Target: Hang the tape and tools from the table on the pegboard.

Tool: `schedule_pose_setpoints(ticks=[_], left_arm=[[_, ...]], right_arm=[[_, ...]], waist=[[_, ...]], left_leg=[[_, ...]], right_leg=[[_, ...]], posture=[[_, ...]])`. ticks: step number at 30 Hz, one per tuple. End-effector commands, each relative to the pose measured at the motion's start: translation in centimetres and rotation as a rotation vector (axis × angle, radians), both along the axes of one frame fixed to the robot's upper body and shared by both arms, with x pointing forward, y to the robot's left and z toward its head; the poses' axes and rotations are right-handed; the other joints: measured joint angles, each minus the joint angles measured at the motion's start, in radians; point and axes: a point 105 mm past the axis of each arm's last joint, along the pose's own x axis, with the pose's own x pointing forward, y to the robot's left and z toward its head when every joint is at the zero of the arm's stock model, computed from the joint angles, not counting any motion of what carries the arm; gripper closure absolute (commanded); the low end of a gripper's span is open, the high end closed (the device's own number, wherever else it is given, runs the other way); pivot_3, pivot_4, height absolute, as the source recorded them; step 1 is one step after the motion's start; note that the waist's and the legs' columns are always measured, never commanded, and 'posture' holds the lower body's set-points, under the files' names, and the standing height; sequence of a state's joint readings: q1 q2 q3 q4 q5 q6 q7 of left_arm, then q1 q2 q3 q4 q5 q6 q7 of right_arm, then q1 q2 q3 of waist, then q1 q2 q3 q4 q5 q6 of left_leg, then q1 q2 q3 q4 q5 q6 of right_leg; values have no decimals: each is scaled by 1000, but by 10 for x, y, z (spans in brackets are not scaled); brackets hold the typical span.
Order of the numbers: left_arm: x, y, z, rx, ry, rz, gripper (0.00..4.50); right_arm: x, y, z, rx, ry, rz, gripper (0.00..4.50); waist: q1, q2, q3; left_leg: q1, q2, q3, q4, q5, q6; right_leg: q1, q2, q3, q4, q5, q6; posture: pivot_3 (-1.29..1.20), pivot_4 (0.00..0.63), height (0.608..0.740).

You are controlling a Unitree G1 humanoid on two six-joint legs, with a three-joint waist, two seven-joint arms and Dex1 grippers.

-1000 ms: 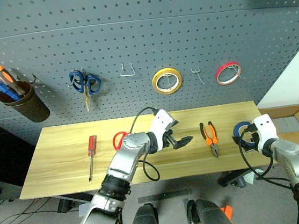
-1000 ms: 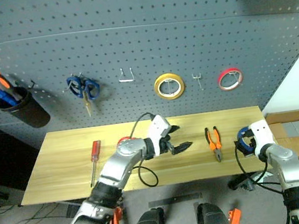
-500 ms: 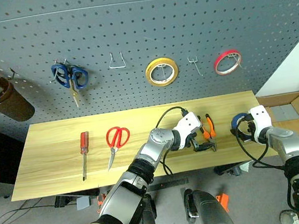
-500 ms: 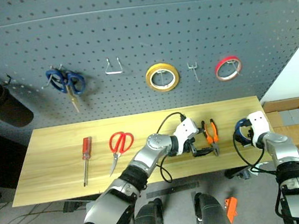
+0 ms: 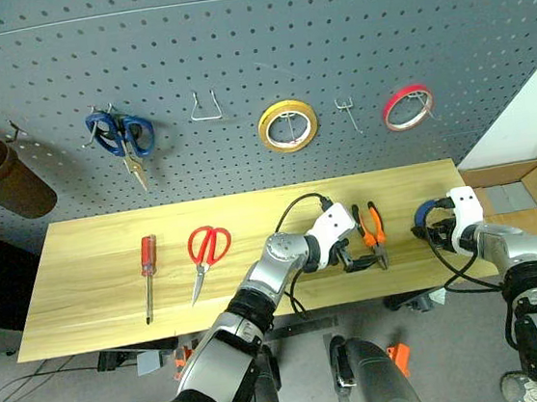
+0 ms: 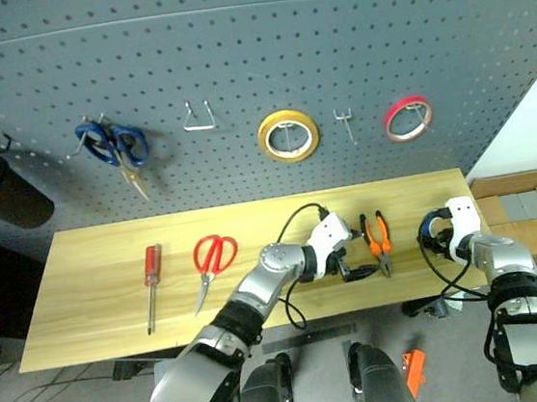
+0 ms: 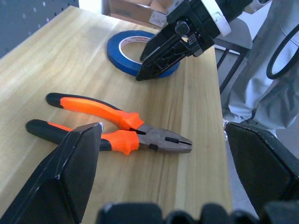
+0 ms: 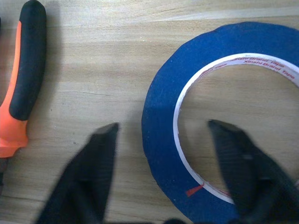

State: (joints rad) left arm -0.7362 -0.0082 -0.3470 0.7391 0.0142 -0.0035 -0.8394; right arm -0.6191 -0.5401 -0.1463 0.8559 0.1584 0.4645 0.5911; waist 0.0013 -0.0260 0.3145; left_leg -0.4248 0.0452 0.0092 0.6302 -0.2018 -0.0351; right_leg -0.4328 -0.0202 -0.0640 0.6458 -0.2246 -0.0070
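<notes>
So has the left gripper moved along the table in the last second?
Yes. The left gripper moved from near the red scissors toward the robot's right, up to the pliers.

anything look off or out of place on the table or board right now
Nothing stands out. The pliers, blue tape, red scissors and screwdriver lie flat on the table, nothing spilled or broken. On the pegboard, the rolls and blue scissors hang on hooks.

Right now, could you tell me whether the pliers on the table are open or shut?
Shut: the pliers lie flat on the table, nose closed, handles only slightly apart.
</notes>
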Motion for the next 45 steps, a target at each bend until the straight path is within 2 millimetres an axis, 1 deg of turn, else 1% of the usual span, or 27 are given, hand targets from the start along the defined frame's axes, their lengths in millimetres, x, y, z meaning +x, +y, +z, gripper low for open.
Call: schedule_pose_setpoints(ticks=[1, 4, 5, 9, 13, 16, 17, 19, 21, 23, 24, 27, 29, 33, 35, 36, 39, 41, 42, 45], left_arm=[[-2, -5, 11, -28, -35, -18, 0], [-3, -2, 13, -33, -42, -18, 0], [-2, 1, 13, -35, -40, -9, 0], [-1, 13, 14, -45, -23, 29, 0], [-3, 28, 14, -39, -29, 61, 0], [-4, 34, 19, -35, -46, 67, 0], [-2, 35, 21, -32, -58, 70, 0], [2, 35, 27, -35, -84, 81, 0], [5, 33, 33, -55, -100, 93, 0], [7, 29, 36, -72, -106, 102, 0], [5, 26, 37, -74, -112, 100, 0], [7, 30, 49, -132, -102, 127, 0], [9, 37, 52, -147, -93, 158, 0], [15, 60, 63, -194, -80, 256, 0], [15, 69, 67, -217, -69, 298, 0], [13, 80, 69, -247, -46, 348, 0], [-2, 106, 72, -329, 34, 450, 0], [-12, 115, 73, -353, 75, 473, 0], [-19, 120, 71, -386, 124, 500, 0], [-35, 132, 67, -428, 207, 550, 0]], right_arm=[[0, 3, 0, 29, -7, 1, 2939], [2, 9, 1, 8, -25, 25, 3974], [2, 11, 1, -9, -34, 33, 4123], [4, 19, -1, -43, -61, 32, 4130], [5, 33, 0, -56, -97, 39, 4130], [4, 38, 0, -59, -110, 41, 4130], [4, 37, 0, -72, -116, 44, 4130], [3, 32, 0, -94, -125, 38, 4130], [4, 25, 3, -117, -141, 24, 4130], [4, 15, 4, -147, -156, 1, 4130], [3, 10, 6, -167, -166, -9, 4130], [1, 17, 12, -254, -234, 3, 4130], [1, 26, 18, -304, -289, 17, 4130], [3, 63, 43, -342, -425, 88, 4130], [2, 77, 53, -349, -476, 116, 4130], [-3, 90, 61, -338, -515, 123, 4130], [-20, 127, 82, -342, -638, 190, 4130], [-27, 140, 88, -369, -684, 219, 4130], [-32, 145, 95, -409, -734, 238, 4130], [-40, 160, 108, -475, -843, 290, 4130]], waist=[[0, 0, 0], [-1, 0, 0], [-1, 0, -1], [-1, 1, -4], [0, 0, -7], [9, 1, -9], [15, 1, -10], [25, 2, -16], [29, 5, -29], [35, 5, -37], [40, 5, -41], [48, 7, -59], [48, 8, -65], [30, 11, -85], [26, 11, -94], [26, 11, -97], [26, 9, -114], [29, 8, -117], [33, 8, -118], [47, 7, -122]], left_leg=[[0, 0, 0, 0, 0, 0], [0, 0, 1, 0, 0, 0], [0, 0, 2, 0, 0, 0], [0, 1, 2, 0, 0, 0], [0, 1, 2, 0, 1, -1], [0, 1, 1, 0, 1, -1], [0, 1, 1, 1, 1, -2], [0, 1, 1, 1, 1, -2], [0, 0, 1, 2, 1, -2], [-1, -1, 1, 1, 1, -2], [-1, -1, 1, 1, 1, -2], [-2, -1, 2, 1, 1, -2], [-2, -1, 2, 1, 1, -2], [-1, 0, 3, 2, 1, -2], [0, 0, 2, 2, 2, -2], [1, 0, 2, 3, 2, -1], [1, 1, 1, 4, 2, -1], [2, 1, 0, 4, 2, -1], [2, 1, 0, 5, 2, -1], [2, 1, -3, 13, 2, -1]], right_leg=[[0, 0, 0, 0, 0, 0], [-1, 0, 0, 0, 0, 0], [-1, 0, 0, 1, 0, 0], [-2, 0, 0, 2, 0, 0], [-2, 0, -1, 3, 0, 0], [-3, 0, -1, 4, 1, 0], [-3, 0, -1, 4, 1, 0], [-3, 0, -1, 4, 1, 1], [-3, 0, -1, 4, 1, 1], [-3, 0, -1, 3, 1, 1], [-3, -1, -1, 3, 1, 1], [-4, -1, -1, 1, 2, 2], [-4, 0, -1, 2, 1, 2], [-4, 0, 0, 4, 2, 1], [-4, 0, 0, 6, 2, 1], [-4, 1, 0, 7, 2, 1], [-4, 1, 0, 10, 1, 0], [-4, 1, 1, 11, 1, 0], [-3, 1, 0, 12, 1, 0], [0, 1, 0, 14, 1, 0]], posture=[[43, 304, 740], [46, 288, 740], [51, 277, 740], [76, 257, 740], [128, 235, 740], [142, 220, 740], [152, 214, 740], [149, 183, 740], [137, 161, 740], [138, 165, 740], [122, 135, 740], [108, 146, 740], [98, 129, 740], [133, 103, 740], [137, 104, 740], [139, 97, 740], [164, 93, 740], [178, 94, 740], [182, 94, 740], [196, 97, 740]])
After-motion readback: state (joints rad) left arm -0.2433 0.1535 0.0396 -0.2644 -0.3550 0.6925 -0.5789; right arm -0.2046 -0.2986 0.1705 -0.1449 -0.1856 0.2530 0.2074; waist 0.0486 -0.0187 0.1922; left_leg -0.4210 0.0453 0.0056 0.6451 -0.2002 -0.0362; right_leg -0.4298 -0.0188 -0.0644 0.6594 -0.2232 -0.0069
